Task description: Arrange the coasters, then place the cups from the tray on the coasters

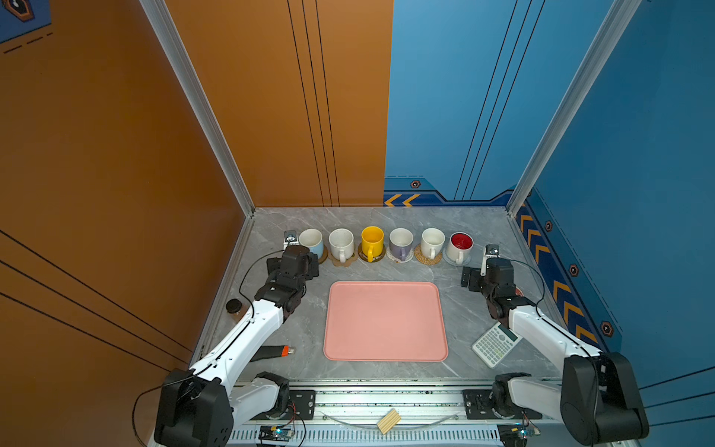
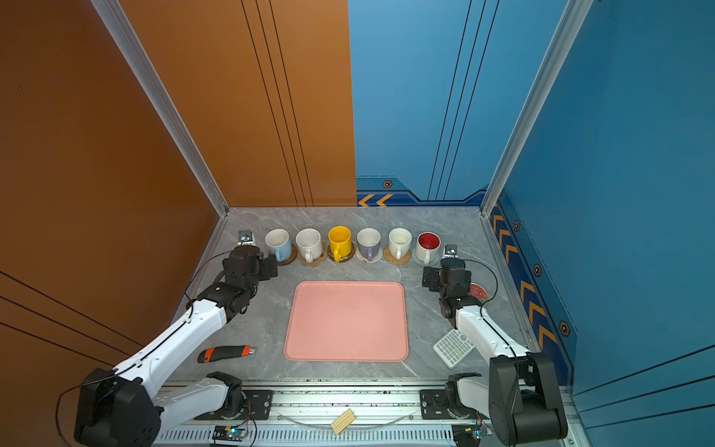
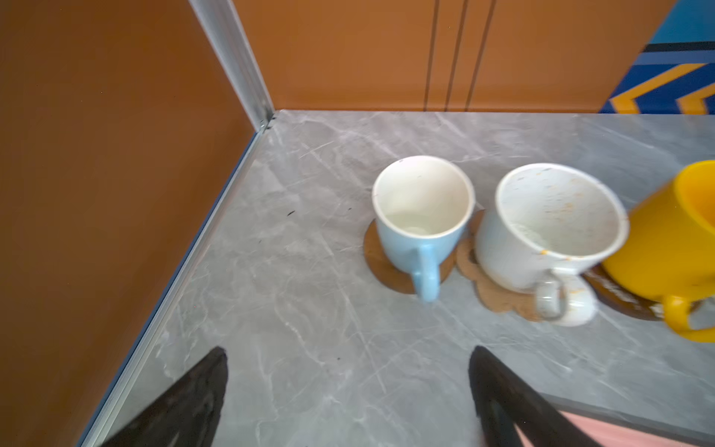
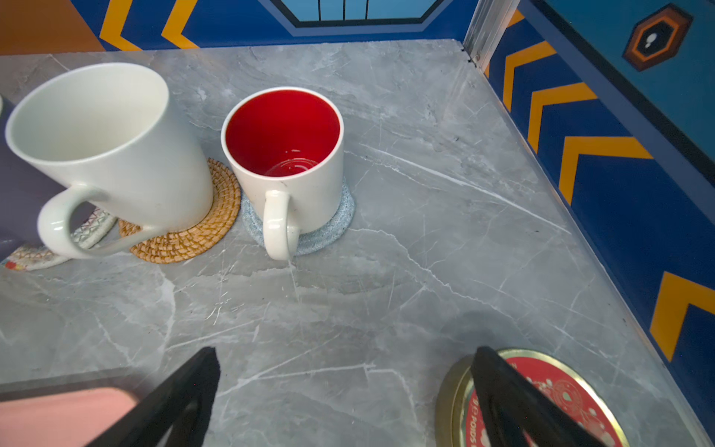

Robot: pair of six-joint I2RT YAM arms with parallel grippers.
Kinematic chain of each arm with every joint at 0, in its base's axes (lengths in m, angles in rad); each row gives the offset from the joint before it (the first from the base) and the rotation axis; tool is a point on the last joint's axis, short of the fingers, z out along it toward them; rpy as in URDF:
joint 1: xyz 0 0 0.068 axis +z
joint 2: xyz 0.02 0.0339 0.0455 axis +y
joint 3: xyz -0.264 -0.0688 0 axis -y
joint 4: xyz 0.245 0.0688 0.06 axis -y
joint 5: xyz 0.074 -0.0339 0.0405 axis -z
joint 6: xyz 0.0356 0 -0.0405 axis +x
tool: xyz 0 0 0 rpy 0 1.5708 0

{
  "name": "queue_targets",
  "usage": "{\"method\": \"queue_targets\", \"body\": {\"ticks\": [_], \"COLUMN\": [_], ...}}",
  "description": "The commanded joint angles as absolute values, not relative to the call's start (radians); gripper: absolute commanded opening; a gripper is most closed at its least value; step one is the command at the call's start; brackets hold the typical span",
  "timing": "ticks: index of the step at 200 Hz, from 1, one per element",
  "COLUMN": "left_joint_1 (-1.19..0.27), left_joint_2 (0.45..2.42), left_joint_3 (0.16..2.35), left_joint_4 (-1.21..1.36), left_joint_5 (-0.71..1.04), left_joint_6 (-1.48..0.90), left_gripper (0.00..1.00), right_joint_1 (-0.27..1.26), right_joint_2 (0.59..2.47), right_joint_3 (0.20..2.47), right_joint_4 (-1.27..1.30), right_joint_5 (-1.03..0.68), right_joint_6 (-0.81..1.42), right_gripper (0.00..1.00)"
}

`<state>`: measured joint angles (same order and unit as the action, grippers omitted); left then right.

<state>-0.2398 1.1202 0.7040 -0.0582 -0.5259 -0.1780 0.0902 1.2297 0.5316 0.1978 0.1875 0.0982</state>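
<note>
Six cups stand in a row along the back of the table, each on a coaster: light blue point(image 1: 311, 242), speckled white point(image 1: 341, 243), yellow point(image 1: 372, 240), lavender point(image 1: 401, 242), plain white point(image 1: 432, 242) and red-inside point(image 1: 460, 245). The pink tray point(image 1: 385, 321) lies bare in the middle. My left gripper point(image 3: 348, 350) is open over bare table, short of the blue cup point(image 3: 421, 216) on its brown disc point(image 3: 387, 267). My right gripper point(image 4: 346, 350) is open too, short of the red-inside cup point(image 4: 286, 162) on its blue-grey coaster point(image 4: 329, 228).
A red-topped tin point(image 4: 541, 402) lies under my right gripper's outer finger. A white calculator point(image 1: 496, 344) sits right of the tray, and an orange-and-black knife point(image 2: 226, 353) lies to its left. Side walls stand close beside both arms.
</note>
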Motion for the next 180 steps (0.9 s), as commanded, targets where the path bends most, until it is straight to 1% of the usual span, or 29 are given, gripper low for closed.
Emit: {"method": "queue_targets", "body": {"ticks": [1, 23, 49, 70, 82, 114, 150, 163, 180], "left_joint_1": [-0.192, -0.180, -0.163, -0.157, -0.157, -0.156, -0.159, -0.157, -0.151], "left_joint_2": [1.070, 1.063, 1.107, 1.189, 1.244, 1.394, 1.563, 1.579, 1.636], "left_joint_3": [0.562, 0.417, 0.309, 0.297, 0.292, 0.247, 0.185, 0.184, 0.197], "left_joint_4": [0.225, 0.455, 0.682, 0.760, 0.818, 1.052, 1.337, 1.347, 1.385], "left_joint_5": [-0.578, -0.659, -0.630, -0.572, -0.546, -0.530, -0.451, -0.429, -0.414], "left_joint_6": [-0.117, -0.080, -0.044, -0.023, -0.005, 0.028, 0.069, 0.071, 0.076], "left_gripper": [0.98, 0.98, 0.98, 0.98, 0.98, 0.98, 0.98, 0.98, 0.98], "right_joint_1": [0.080, 0.077, 0.075, 0.074, 0.072, 0.065, 0.056, 0.042, 0.035], "right_joint_2": [1.258, 1.293, 1.354, 1.403, 1.403, 1.451, 1.556, 1.533, 1.544], "right_joint_3": [0.491, 0.468, 0.442, 0.437, 0.446, 0.383, 0.351, 0.365, 0.373], "right_joint_4": [0.432, 0.497, 0.593, 0.644, 0.624, 0.802, 0.970, 0.904, 0.911], "right_joint_5": [0.198, 0.199, 0.194, 0.188, 0.167, 0.163, 0.156, 0.151, 0.151], "right_joint_6": [0.070, 0.068, 0.072, 0.065, 0.047, 0.034, 0.038, 0.052, 0.061], "right_gripper": [1.00, 1.00, 1.00, 1.00, 0.99, 1.00, 1.00, 1.00, 1.00]}}
